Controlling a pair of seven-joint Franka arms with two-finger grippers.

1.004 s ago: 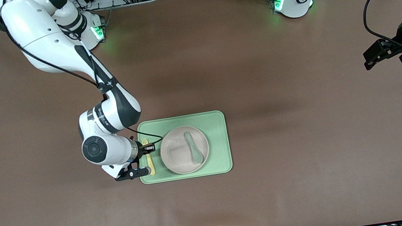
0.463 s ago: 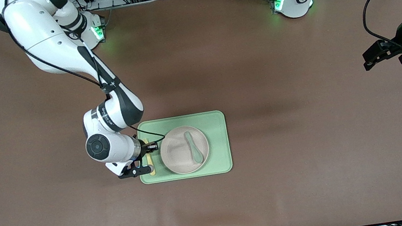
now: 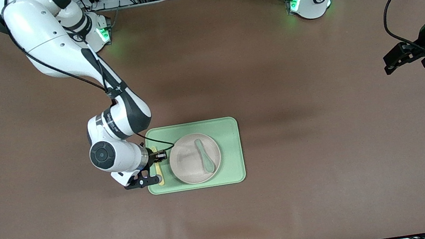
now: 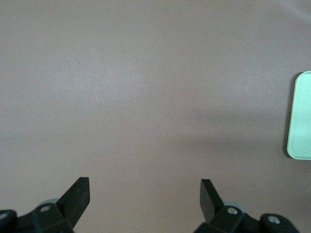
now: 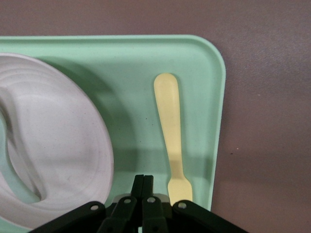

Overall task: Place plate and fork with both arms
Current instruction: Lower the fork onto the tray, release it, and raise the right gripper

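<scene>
Since the fork [image 3: 161, 177] already lies flat on the green tray [image 3: 228, 134], at nine o'clock from the plate [image 3: 185, 162] with twelve o'clock toward the robots' bases, we judge that the right arm's share of the job is done. The right gripper [image 3: 159, 157] hangs low over the tray by the fork's tined end. In its wrist view its fingers are pressed together on nothing, and the fork [image 5: 171, 121] is free of them, just beside the tray's rim [image 5: 214, 53] and apart from the plate [image 5: 63, 141]. The fork runs from twelve to six along the tray's short edge, which we take as a table setting: cutlery parallel to the plate, within the tray and not touching the plate. The plate sits near the tray's centre, and a grey-green spoon [image 3: 204, 157] rests in it, leaning toward the three o'clock side. That leaves a bare margin of tray at three o'clock. Out at three o'clock over the brown table [image 3: 332, 186], well apart from the tray, the left gripper [image 3: 391, 61] waits with its fingers spread wide and nothing between them [image 4: 145, 188]. We judge it is parked there to keep clear of the right arm.
</scene>
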